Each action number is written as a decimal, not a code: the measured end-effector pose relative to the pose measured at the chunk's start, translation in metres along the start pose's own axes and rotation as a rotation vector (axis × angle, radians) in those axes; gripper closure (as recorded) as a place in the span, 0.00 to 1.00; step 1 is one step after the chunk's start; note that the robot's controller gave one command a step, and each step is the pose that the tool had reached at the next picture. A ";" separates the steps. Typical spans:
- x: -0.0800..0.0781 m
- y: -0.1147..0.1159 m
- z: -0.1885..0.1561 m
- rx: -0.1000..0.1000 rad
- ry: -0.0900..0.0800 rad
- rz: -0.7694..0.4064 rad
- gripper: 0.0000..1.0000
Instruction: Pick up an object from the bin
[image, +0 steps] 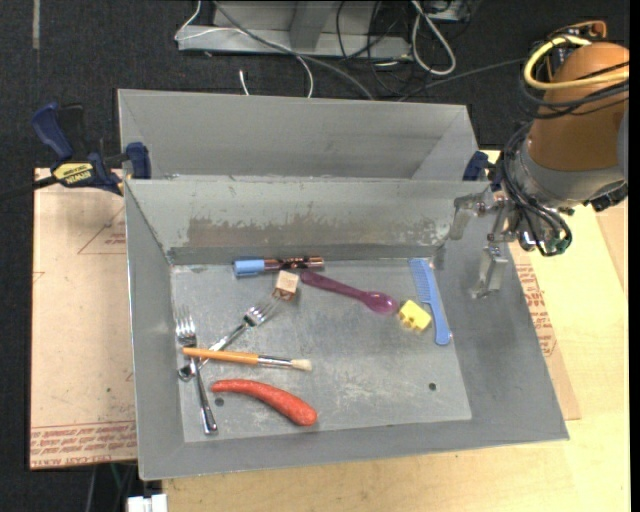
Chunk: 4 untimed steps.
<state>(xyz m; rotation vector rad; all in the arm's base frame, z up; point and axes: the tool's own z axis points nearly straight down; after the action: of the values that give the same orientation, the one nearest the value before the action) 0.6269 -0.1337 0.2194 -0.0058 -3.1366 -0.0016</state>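
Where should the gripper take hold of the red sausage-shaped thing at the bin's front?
Probably at its middle, from straight above, closing across its width: the sausage lies flat with bare floor around it, while its left end nears a fork handle.

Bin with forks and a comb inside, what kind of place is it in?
Probably a robot lab or workshop: a robot arm hangs over the grey metal bin, and loose cables lie behind it.

Even, fairly bright light from above. The grey bin (300, 205) has a dull, patchy sheen on its floor. Thin soft shadow under the red sausage (265, 400). Surroundings behind the bin are dark.
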 end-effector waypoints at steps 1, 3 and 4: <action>-0.002 0.001 -0.005 0.001 -0.008 -0.004 0.00; 0.005 0.008 0.058 -0.002 -0.017 0.609 0.00; 0.023 0.035 0.093 -0.003 -0.005 0.699 0.00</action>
<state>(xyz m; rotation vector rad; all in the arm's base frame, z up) 0.6038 -0.0985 0.1268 -1.0806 -2.9498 -0.0039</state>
